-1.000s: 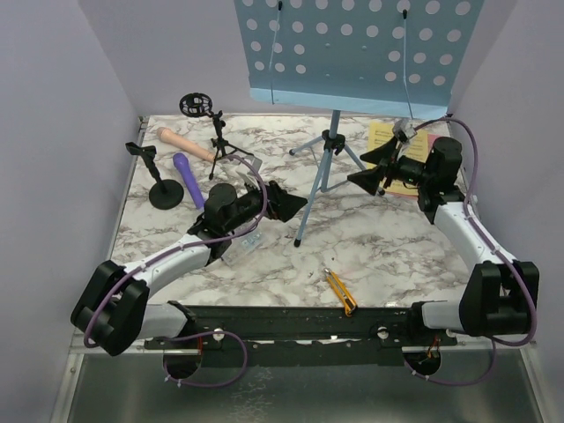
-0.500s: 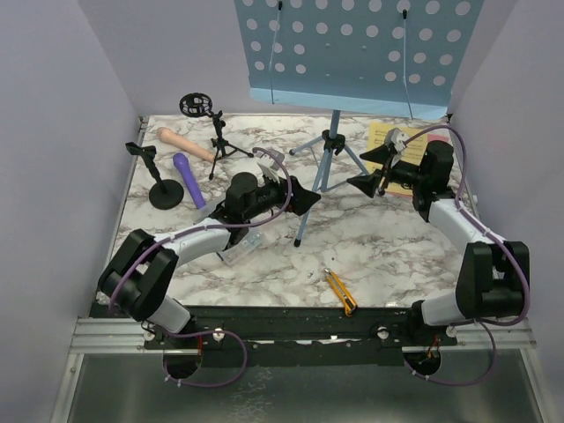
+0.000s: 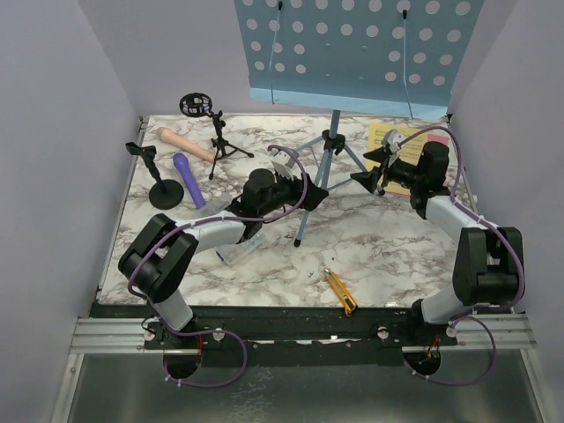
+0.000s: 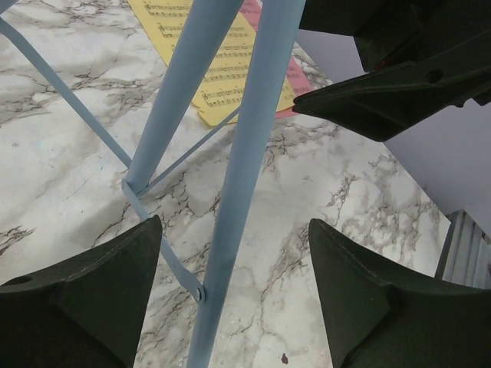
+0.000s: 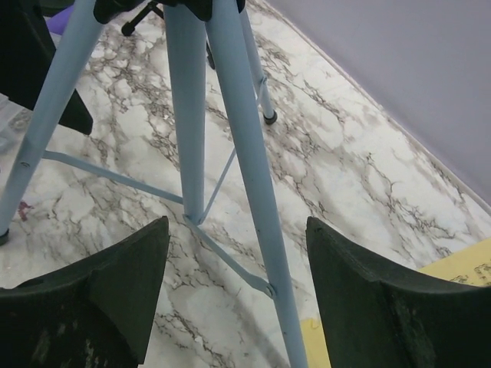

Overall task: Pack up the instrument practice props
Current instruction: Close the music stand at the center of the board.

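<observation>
Light-blue music rack (image 3: 352,53) stands at upper centre of the bench (image 3: 397,238). The left claw (image 3: 313,192) and right claw (image 3: 363,167) are both spread and gripping nothing. They straddle its tripod legs (image 3: 322,172), probably to fold them.

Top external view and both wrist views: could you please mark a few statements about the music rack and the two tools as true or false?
1. The music rack stands upright on its tripod. True.
2. The left tool is shut on a tripod leg. False: its fingers stand apart, one on each side of the leg.
3. The right tool is open, with a leg between its fingers. True.
4. The utility knife lies on the sheet-music pages. False: it lies on the table near the front edge, far from them.
5. The purple microphone is held by a tool. False: it lies on the table, away from both.
</observation>
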